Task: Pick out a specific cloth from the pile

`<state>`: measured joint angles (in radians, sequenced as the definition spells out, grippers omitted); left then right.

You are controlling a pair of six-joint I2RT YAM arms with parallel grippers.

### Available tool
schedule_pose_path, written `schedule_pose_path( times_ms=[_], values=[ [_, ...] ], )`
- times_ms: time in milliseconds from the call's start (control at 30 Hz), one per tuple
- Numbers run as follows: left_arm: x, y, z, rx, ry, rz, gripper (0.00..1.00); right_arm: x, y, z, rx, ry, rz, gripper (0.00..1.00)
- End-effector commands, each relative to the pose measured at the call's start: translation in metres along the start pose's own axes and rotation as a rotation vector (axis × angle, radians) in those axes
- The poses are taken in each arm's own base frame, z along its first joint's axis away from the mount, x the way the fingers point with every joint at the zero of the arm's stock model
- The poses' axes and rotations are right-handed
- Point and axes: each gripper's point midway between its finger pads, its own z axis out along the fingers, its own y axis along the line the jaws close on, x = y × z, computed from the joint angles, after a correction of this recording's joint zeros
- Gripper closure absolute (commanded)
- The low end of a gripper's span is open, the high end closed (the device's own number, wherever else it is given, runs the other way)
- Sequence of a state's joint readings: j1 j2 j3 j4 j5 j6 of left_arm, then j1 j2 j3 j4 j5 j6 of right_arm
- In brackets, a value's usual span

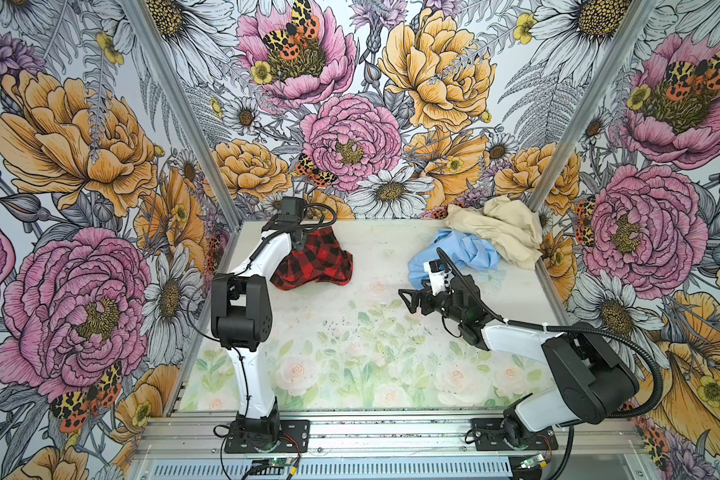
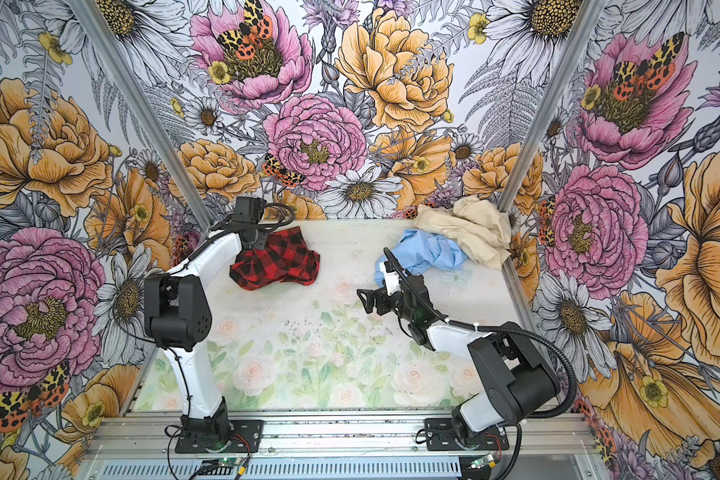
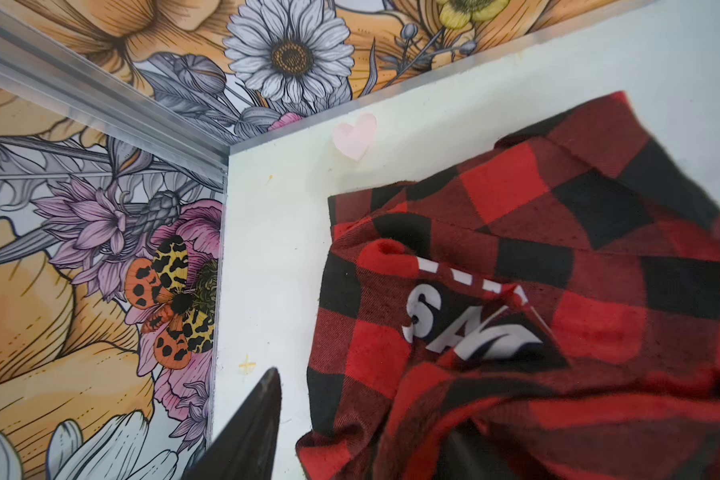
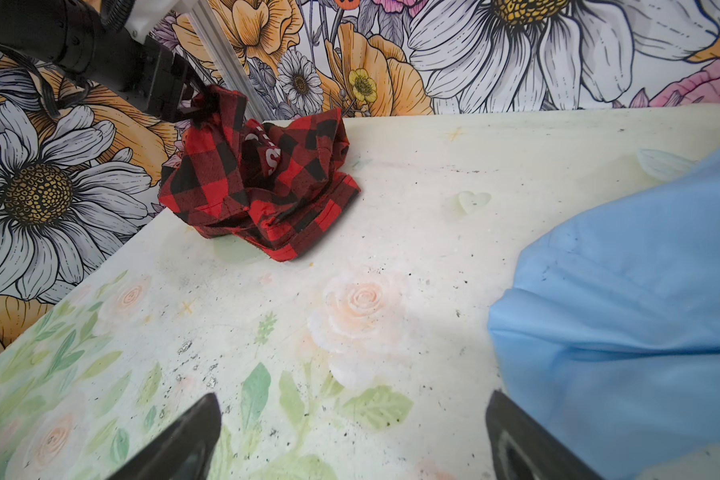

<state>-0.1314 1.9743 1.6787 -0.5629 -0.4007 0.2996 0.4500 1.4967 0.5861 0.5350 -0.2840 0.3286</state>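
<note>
Three cloths lie on the table [image 1: 371, 332]. We find the cloth [image 1: 314, 262], the red-and-black plaid one, crumpled at the far left of the surface, close to the left wall and well apart from the pile [image 2: 454, 243], which sits in the far right corner. In the pile, the beige cloth [image 1: 501, 232] is bunched against the corner post and the light blue cloth [image 1: 460, 249] lies just in front of it, touching it. The left gripper [image 1: 297, 243] points down at the edge of the cloth nearest the left wall. In the left wrist view its jaws stand apart: one finger [image 3: 250, 432] is clear of the fabric with bare table beside it, while the opposite finger is covered by a fold, so we cannot tell whether fabric hangs on it. The black patch [image 3: 474, 332] with white letters faces up in a crease. The right gripper [image 4: 352, 399] hovers over bare table with jaws spread wide and nothing between them; the light blue cloth is just beside one finger.
</note>
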Motion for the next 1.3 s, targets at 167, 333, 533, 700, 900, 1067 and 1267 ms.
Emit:
schedule_pose_path(
  times_ms=[167, 333, 533, 700, 900, 1067, 1267],
  values=[
    [-0.023, -0.041, -0.036, -0.126, -0.089, 0.186, 0.35, -0.019, 0.001, -0.002, 0.004, -0.048, -0.004, 0.01],
    [-0.018, -0.032, 0.0, -0.186, -0.032, 0.165, 0.34, -0.02, 0.004, -0.003, -0.01, -0.051, -0.001, 0.01],
    [-0.001, -0.023, 0.067, -0.098, 0.047, 0.039, 0.34, -0.022, 0.003, -0.005, 0.002, -0.052, -0.016, 0.01],
    [0.009, -0.035, 0.095, 0.028, 0.091, 0.0, 0.33, -0.022, 0.001, -0.005, 0.008, -0.05, -0.02, 0.01],
    [0.001, -0.048, 0.085, 0.132, 0.062, -0.028, 0.31, -0.02, 0.0, -0.003, 0.01, -0.044, -0.019, 0.01],
    [-0.02, -0.036, 0.051, 0.074, -0.003, -0.013, 0.29, -0.019, 0.0, -0.003, 0.009, -0.041, -0.013, 0.01],
    [-0.037, -0.029, 0.011, -0.073, -0.08, 0.061, 0.28, -0.021, 0.0, -0.004, 0.015, -0.046, -0.008, 0.01]
  ],
)
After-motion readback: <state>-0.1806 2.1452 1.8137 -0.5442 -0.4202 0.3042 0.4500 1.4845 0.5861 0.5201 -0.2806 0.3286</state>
